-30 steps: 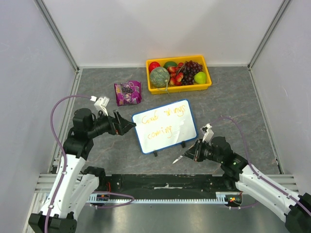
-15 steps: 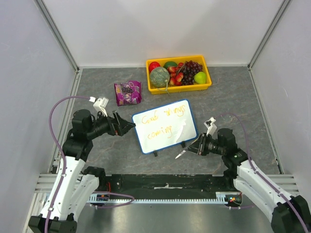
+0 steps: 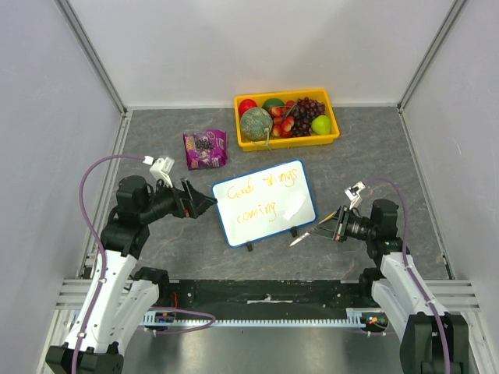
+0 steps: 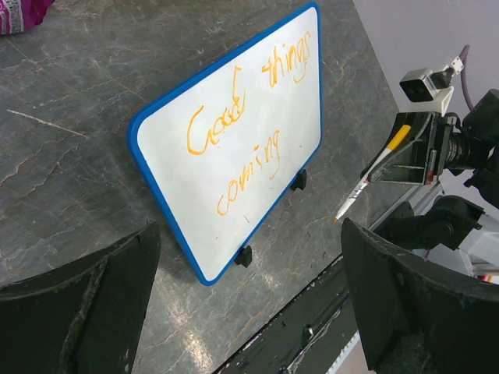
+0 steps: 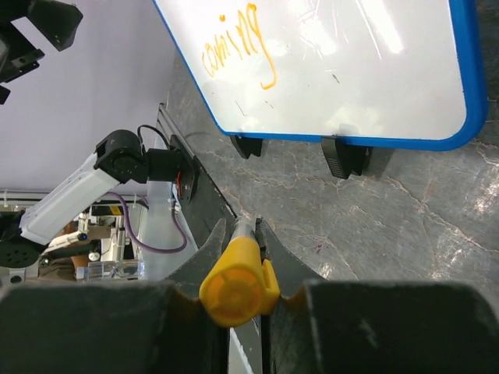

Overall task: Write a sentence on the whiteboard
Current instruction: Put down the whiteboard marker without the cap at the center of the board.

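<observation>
Whiteboard (image 3: 295, 207) lies mid-table, long axis left-right and slightly skewed, carrying the sentence (image 3: 257, 210). Right gripper (image 3: 337, 227), clamped on the marker (image 3: 312, 234), sits off the near right corner with the marker tip aimed leftward, clear of the board. Left gripper (image 3: 207, 201) stands spread wide beside the left edge.

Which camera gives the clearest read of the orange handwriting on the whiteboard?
The left wrist view: the sentence is large, with both lines legible, "Good things" over "coming". The top external view shows both lines, but small. The right wrist view catches only "coming", at the top edge, on the whiteboard.
</observation>
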Robot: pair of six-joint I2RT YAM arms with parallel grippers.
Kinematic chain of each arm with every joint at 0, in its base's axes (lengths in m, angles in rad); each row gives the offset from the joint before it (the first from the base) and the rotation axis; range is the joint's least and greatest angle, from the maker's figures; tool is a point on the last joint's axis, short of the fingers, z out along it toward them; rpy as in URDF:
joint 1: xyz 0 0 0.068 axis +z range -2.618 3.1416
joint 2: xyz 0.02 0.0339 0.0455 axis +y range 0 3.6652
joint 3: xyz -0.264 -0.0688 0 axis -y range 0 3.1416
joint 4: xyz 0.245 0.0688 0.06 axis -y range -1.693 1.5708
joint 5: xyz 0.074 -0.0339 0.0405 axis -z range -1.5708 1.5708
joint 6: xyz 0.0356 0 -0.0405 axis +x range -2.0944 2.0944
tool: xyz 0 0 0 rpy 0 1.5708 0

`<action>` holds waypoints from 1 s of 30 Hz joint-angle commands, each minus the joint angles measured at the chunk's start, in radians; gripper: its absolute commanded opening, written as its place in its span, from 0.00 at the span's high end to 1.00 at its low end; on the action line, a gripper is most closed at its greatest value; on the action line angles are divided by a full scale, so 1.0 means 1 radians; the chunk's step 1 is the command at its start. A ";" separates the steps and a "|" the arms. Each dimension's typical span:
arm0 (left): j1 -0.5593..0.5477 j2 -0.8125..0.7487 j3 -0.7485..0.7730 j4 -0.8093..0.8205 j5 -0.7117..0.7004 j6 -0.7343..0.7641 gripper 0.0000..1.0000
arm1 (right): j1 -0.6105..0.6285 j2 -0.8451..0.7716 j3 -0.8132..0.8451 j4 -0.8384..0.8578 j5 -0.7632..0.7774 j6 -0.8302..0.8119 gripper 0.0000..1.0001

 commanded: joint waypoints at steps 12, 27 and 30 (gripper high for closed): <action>0.004 0.011 -0.003 -0.001 -0.014 0.030 0.00 | -0.019 0.042 -0.080 0.039 -0.035 -0.013 1.00; 0.003 0.019 -0.005 -0.001 -0.015 0.027 0.01 | -0.019 0.207 -0.002 -0.162 0.165 -0.134 0.88; 0.003 0.025 -0.005 -0.001 -0.012 0.027 0.01 | -0.021 0.204 0.003 -0.164 0.171 -0.135 0.85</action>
